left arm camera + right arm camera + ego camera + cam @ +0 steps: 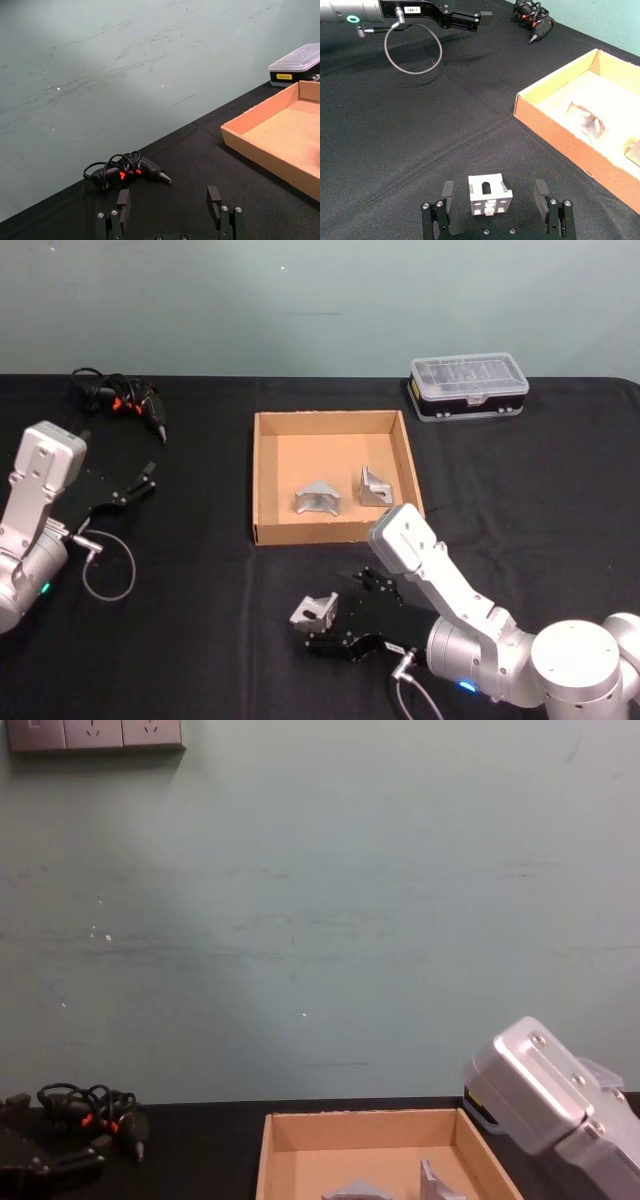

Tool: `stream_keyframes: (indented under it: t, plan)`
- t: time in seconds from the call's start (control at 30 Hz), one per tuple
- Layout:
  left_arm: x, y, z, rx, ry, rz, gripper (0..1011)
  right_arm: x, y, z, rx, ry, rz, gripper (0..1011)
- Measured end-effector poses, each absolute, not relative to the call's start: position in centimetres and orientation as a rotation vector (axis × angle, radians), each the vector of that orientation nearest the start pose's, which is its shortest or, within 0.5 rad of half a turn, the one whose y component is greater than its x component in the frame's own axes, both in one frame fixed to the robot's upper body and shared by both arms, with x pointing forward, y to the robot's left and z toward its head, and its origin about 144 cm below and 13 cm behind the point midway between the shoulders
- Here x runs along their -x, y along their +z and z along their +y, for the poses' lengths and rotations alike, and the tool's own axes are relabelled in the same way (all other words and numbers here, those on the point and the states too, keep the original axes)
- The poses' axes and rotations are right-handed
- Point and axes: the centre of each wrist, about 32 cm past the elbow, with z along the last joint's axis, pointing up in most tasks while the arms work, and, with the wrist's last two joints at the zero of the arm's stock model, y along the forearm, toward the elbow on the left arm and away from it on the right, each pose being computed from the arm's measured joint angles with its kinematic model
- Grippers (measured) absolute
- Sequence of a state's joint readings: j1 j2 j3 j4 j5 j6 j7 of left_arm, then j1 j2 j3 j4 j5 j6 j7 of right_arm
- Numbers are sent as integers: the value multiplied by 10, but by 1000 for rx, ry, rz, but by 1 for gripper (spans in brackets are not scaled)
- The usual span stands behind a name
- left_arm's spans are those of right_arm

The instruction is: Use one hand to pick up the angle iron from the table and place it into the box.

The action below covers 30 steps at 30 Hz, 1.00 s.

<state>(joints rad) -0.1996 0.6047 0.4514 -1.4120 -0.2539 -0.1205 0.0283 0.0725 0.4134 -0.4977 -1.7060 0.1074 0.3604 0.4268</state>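
Note:
A silver angle iron [313,611] lies on the black table [180,640], in front of the tan cardboard box [265,480]. My right gripper [322,618] is low over it and open. In the right wrist view the angle iron [490,194] sits between the two fingers [540,192], with a gap on each side. Two more angle irons [318,498] [375,486] rest inside the box [555,127]. The left gripper [140,483] is parked at the left of the table, and its fingers [214,198] stand open with nothing between them.
A black case with a clear lid [468,386] stands behind the box at the right. A black glue gun with a coiled cord [120,398] lies at the back left. A cable loop [108,570] hangs from the left arm.

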Motion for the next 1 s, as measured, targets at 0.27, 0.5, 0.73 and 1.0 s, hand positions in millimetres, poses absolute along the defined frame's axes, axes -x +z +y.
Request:
stream_keyframes:
  t: [0.27, 0.5, 0.73, 1.0]
  plan:
    - [-489, 1140, 310, -304, 1248, -285, 1000, -439, 1160, -188, 473, -667, 40, 997]
    - [-489, 1140, 310, -305, 1248, -285, 1000, -439, 1159, -187, 473, -658, 41, 853]
    - [-489, 1140, 310, -304, 1248, -285, 1000, -440, 1159, -187, 471, -659, 43, 665]
    - [-489, 1140, 310, -304, 1248, -285, 1000, -440, 1159, -188, 471, -660, 45, 457]
